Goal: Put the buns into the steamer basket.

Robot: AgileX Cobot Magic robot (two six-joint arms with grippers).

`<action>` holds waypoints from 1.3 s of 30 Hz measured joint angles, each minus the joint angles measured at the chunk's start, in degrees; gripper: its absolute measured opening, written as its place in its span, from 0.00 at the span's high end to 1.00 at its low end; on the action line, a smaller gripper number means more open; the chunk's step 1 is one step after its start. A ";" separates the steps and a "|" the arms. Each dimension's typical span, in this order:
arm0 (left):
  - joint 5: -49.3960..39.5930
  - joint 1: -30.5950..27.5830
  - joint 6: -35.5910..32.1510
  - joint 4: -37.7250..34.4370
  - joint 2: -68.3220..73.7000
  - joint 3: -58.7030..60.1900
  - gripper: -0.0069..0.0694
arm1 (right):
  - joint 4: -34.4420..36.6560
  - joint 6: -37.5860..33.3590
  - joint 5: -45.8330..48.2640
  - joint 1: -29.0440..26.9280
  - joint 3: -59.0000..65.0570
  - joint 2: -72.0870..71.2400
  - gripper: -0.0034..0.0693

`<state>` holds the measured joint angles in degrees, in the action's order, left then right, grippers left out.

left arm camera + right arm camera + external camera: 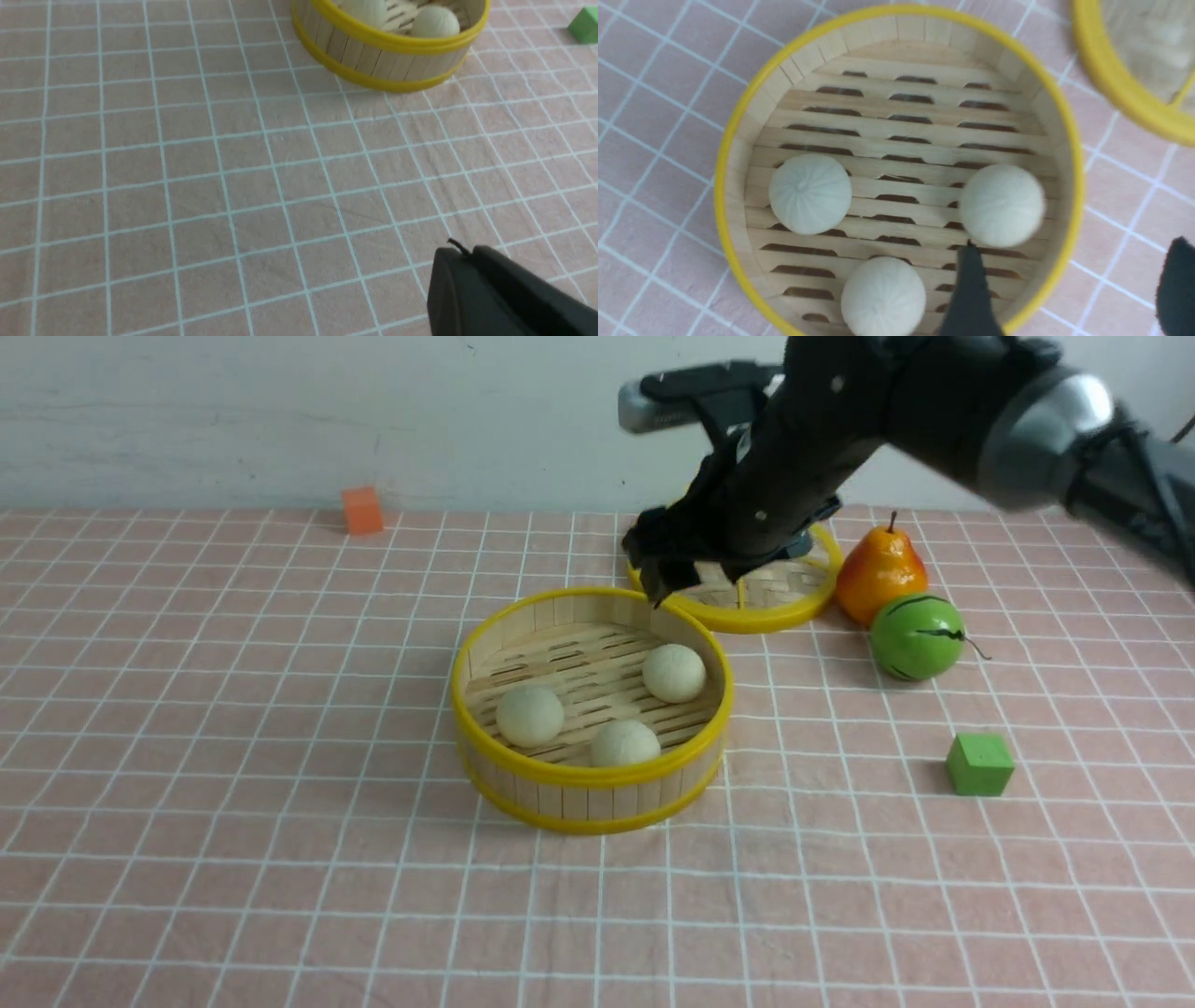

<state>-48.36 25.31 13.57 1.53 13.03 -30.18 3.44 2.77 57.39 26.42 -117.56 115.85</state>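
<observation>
Three cream-white buns (529, 715) (625, 743) (674, 673) lie on the slatted floor of the steamer basket (485, 644), apart from one another. My right gripper (691, 574) hangs open above the basket's far right rim, holding nothing. In the right wrist view the buns (810, 193) (882, 296) (1001, 204) sit below the open right gripper (1073, 245); the one nearest its fingertip looks blurred. The steamer basket (724, 154) fills that view. My left gripper (460, 252) is shut and empty over bare cloth, well short of the basket (387, 60).
The flat woven lid (766, 602) lies behind the basket, partly hidden by my right arm. A pear (878, 574) and a green striped ball (917, 637) stand to its right. A green cube (978, 763) sits at the right, an orange cube (362, 510) at the far left.
</observation>
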 joint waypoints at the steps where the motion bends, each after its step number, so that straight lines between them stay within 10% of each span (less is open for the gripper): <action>1: 0.33 0.00 0.00 0.00 -0.43 0.00 0.88 | -0.15 0.00 0.26 0.00 0.00 -0.44 0.30; 9: 8.21 0.00 0.00 0.00 -8.98 8.58 0.87 | -5.19 -0.13 3.03 0.00 11.76 -21.20 0.96; 22: 9.73 0.00 0.00 0.00 -8.98 9.35 0.86 | -5.24 -1.49 -17.48 0.00 53.99 -65.74 0.98; 39: 9.83 0.00 0.00 0.00 -8.98 9.35 0.85 | -6.70 -1.49 -21.39 0.00 75.44 -93.49 0.97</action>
<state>-38.54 25.31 13.57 1.53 4.05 -20.83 -3.27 1.28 36.00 26.42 -42.12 22.36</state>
